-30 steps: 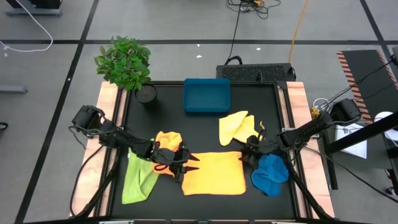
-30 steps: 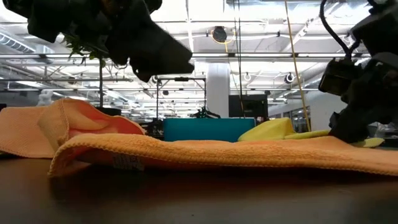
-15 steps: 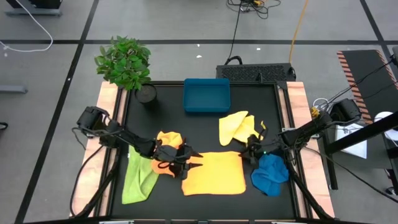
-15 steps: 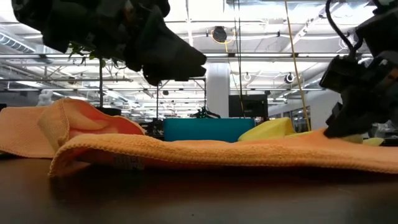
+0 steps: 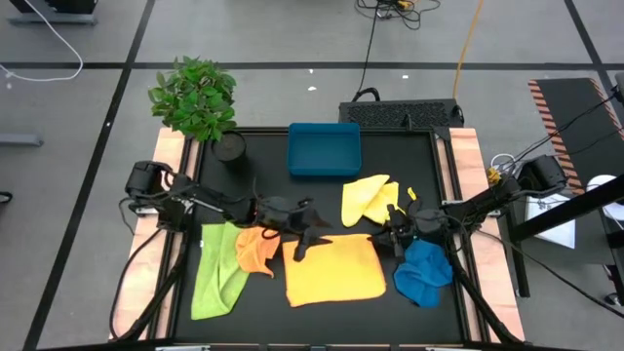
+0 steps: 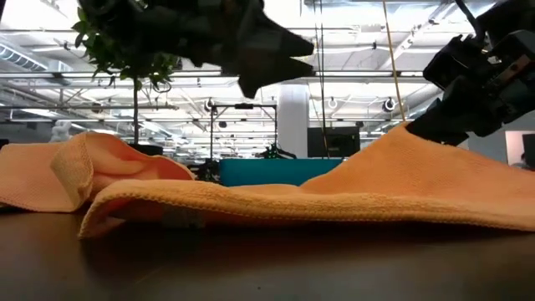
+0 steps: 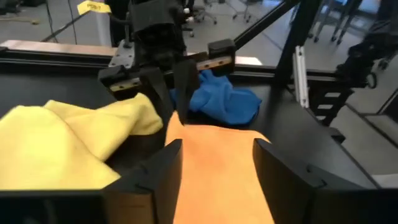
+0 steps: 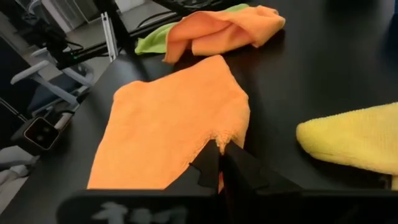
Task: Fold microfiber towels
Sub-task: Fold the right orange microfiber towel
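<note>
The golden yellow towel (image 5: 331, 273) lies spread near the table's front middle, with its far right corner raised. My right gripper (image 5: 392, 237) is shut on that corner. My left gripper (image 5: 310, 239) hovers open above the towel's far left corner and touches nothing. In the left wrist view its fingers (image 7: 163, 167) stand apart over the cloth. The orange towel (image 5: 255, 249) lies crumpled, partly on the lime green towel (image 5: 219, 271). The pale yellow towel (image 5: 370, 200) and the blue towel (image 5: 424, 271) lie bunched at the right. My right gripper pinches the golden yellow towel's far right corner (image 8: 231, 134) between its two shut fingers. It comes in nearly level from the table's right side. The corner stands lifted into a peak (image 6: 407, 130). The cloth slopes down from it, and the rest lies flat on the table.
A teal-blue tray (image 5: 324, 148) stands at the far middle. A potted plant (image 5: 195, 97) stands at the far left corner. Bare black table (image 5: 322, 200) shows between the tray and the towels.
My right gripper has taken hold of the golden yellow towel's far right corner and raised it; the rest of the towel stays flat. My left gripper has risen and gone from over the orange towel toward the table's right and far side, above the golden towel's far left corner.
</note>
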